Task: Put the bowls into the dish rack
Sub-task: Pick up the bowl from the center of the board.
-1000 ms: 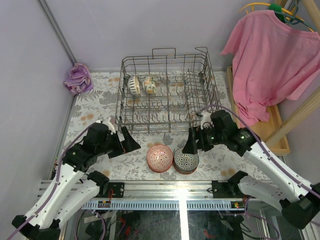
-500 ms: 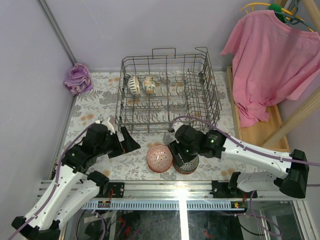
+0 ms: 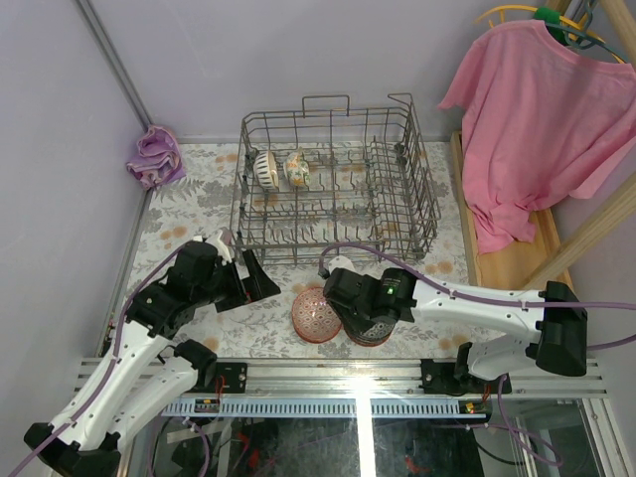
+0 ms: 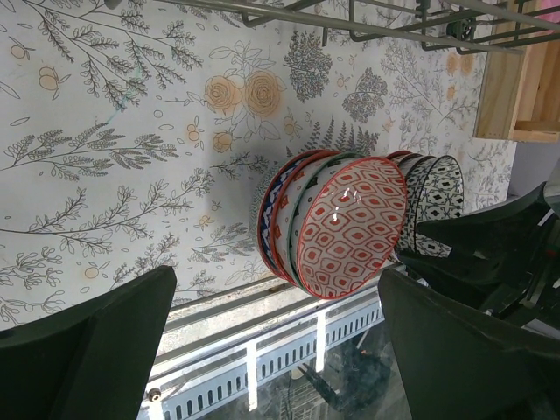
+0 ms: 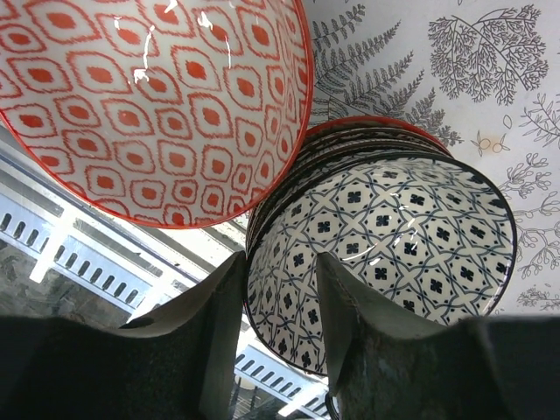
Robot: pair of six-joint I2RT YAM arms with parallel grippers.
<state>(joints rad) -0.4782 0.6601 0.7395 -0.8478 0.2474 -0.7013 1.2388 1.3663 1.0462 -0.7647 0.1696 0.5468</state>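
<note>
Two stacks of bowls stand near the table's front edge: a red-patterned stack (image 3: 313, 316) (image 4: 350, 227) (image 5: 149, 96) and a blue-patterned stack (image 3: 372, 336) (image 4: 437, 197) (image 5: 394, 254) to its right. My right gripper (image 3: 360, 316) (image 5: 280, 259) is down on the blue stack. Its jaws straddle the top bowl's rim, one finger outside and one inside, with a gap still between them. My left gripper (image 3: 246, 288) (image 4: 276, 284) hangs wide open left of the red stack, holding nothing. The dish rack (image 3: 328, 260) holds two bowls (image 3: 265, 169) (image 3: 297, 168) on edge at its back left.
A crumpled pink cloth (image 3: 156, 157) lies at the back left by the wall. A pink shirt (image 3: 537, 119) hangs at the right over a wooden board (image 3: 517, 263). A metal rail (image 3: 348, 383) runs along the front edge just in front of the stacks.
My right arm swung left from the rack's front right corner onto the blue stack, and its jaws narrowed around the top bowl's rim. The left arm stayed put.
</note>
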